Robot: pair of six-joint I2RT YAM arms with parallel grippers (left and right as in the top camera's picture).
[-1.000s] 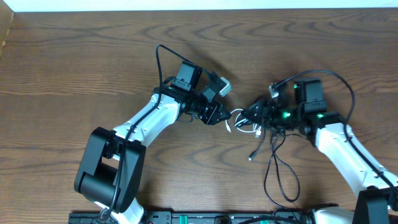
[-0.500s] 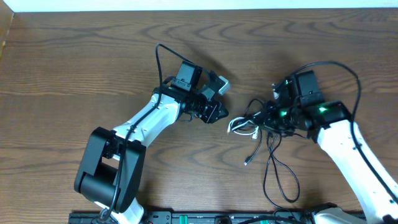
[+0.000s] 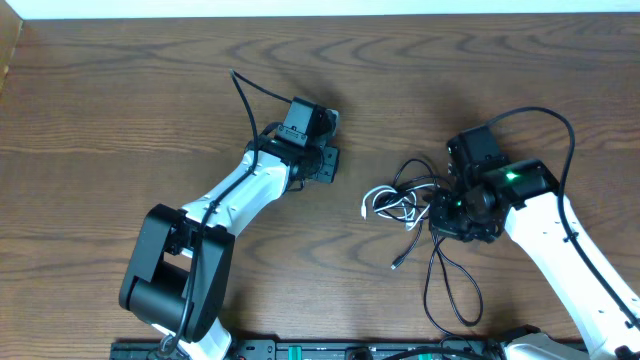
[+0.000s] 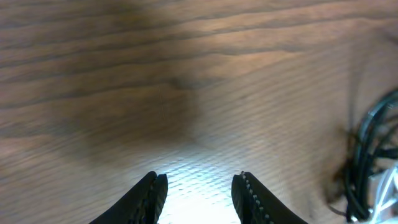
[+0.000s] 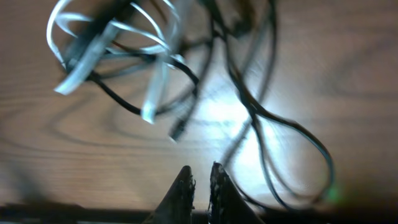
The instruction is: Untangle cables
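The cables lie tangled on the wooden table right of centre. The white cable (image 3: pixel 383 203) (image 5: pixel 93 50) is coiled at the left of the knot. The black cable (image 3: pixel 429 285) (image 5: pixel 261 113) winds through it and trails a long loop toward the front edge. My right gripper (image 3: pixel 445 215) (image 5: pixel 200 177) hovers over the right side of the knot, fingers shut, with no cable visible between them. My left gripper (image 3: pixel 328 162) (image 4: pixel 199 186) stands open over bare wood left of the cables, which show at the right edge (image 4: pixel 367 143) of its view.
The black cable's plug end (image 3: pixel 398 264) lies loose in front of the knot. Thick black wires arch over both arms. The table's far edge (image 3: pixel 320 16) runs along the top, and the arm bases stand at the front edge.
My right gripper has shut and shifted toward the front over the knot. My left gripper has drawn back from the cables, still open. The bundle has barely moved.
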